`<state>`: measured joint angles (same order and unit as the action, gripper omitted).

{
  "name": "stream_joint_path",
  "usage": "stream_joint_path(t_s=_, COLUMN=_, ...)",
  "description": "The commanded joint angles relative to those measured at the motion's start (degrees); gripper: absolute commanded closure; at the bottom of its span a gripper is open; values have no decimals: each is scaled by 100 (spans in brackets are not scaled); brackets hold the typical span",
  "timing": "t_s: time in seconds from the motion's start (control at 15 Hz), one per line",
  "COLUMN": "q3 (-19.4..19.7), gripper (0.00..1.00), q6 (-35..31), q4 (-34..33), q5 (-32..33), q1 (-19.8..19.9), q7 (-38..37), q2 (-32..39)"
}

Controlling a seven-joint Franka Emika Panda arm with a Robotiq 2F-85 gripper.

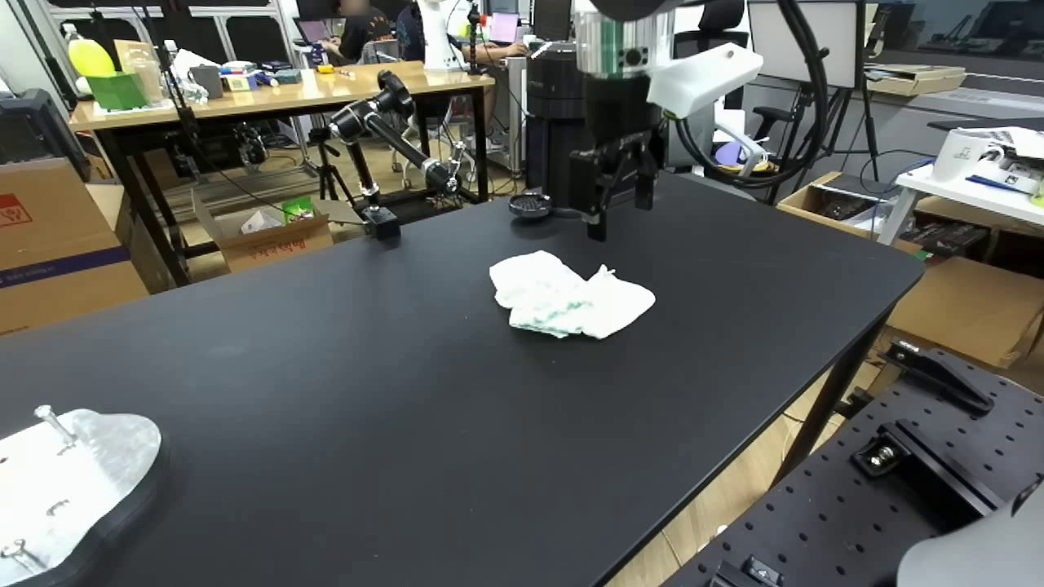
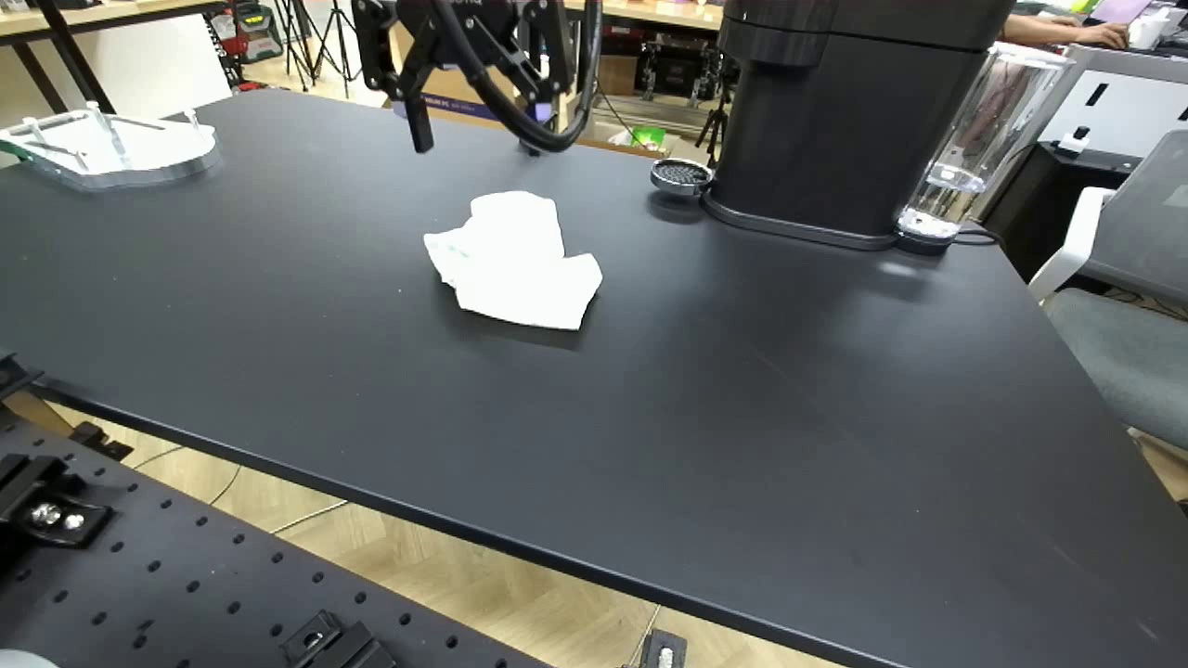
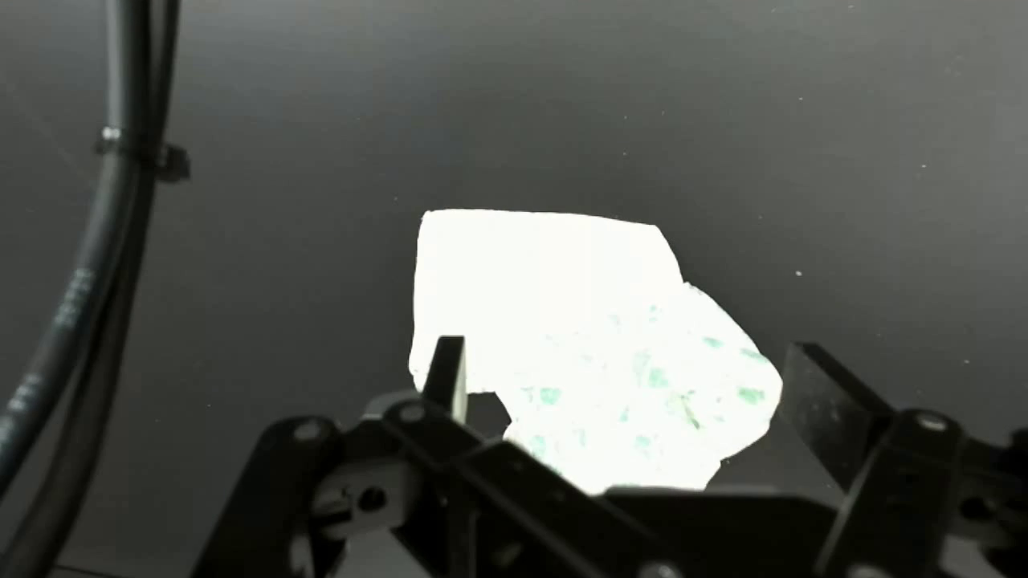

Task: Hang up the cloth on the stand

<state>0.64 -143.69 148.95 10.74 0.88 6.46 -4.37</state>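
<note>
Wrist view: the gripper gapes empty, 2 fingers apart; best to pinch the cloth deep, from straight above. In an exterior view, it lies inside the right edge of the counter; past the far edge a carton holds a green packet. In an exterior view, a tank by the far right corner holds liquid.

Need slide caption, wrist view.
Open, empty gripper facing a white, partly green-flecked cloth lying on a dark tabletop.

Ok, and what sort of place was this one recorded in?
Likely a robotics lab or similar workspace: a perforated black plate beside the table, and a cluttered wooden workbench and open laptop behind.
</note>
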Motion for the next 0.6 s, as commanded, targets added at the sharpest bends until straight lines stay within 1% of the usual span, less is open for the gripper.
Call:
stream_joint_path(t_s=0.0, q3=-7, gripper=0, q6=-305, q4=-424, q5=541, q1=31, q7=-196, q2=875)
stream_joint_path(t_s=0.2, q3=20, gripper=0, q6=-432, q4=-703, q5=795, q1=-72, q7=-178, q2=1395)
stream_joint_path(t_s=0.53, q3=-11, gripper=0, q6=-451, q4=-1094, q5=742, q1=-241, q7=-32, q2=2005)
